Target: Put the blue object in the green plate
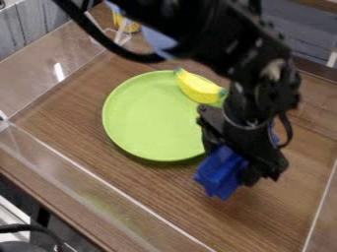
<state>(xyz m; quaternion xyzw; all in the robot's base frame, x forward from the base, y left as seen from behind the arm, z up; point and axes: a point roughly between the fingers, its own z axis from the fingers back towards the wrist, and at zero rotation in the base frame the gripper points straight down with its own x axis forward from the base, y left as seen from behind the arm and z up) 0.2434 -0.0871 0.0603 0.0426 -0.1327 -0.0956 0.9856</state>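
The blue object [222, 175] is a deep-blue block hanging from the underside of the black arm. My gripper [237, 160] is shut on it, and its fingers are mostly hidden by the arm's body and the block. The block sits low over the wooden table, just off the near right rim of the green plate [148, 120]. I cannot tell whether it touches the table. The plate is large, round and lime green, and lies flat at the centre left.
A yellow banana-shaped toy [198, 87] lies on the plate's far right rim, close to the arm. Clear plastic walls [53, 69] enclose the wooden table [118, 197]. A yellow container [125, 16] stands at the back, behind the wall.
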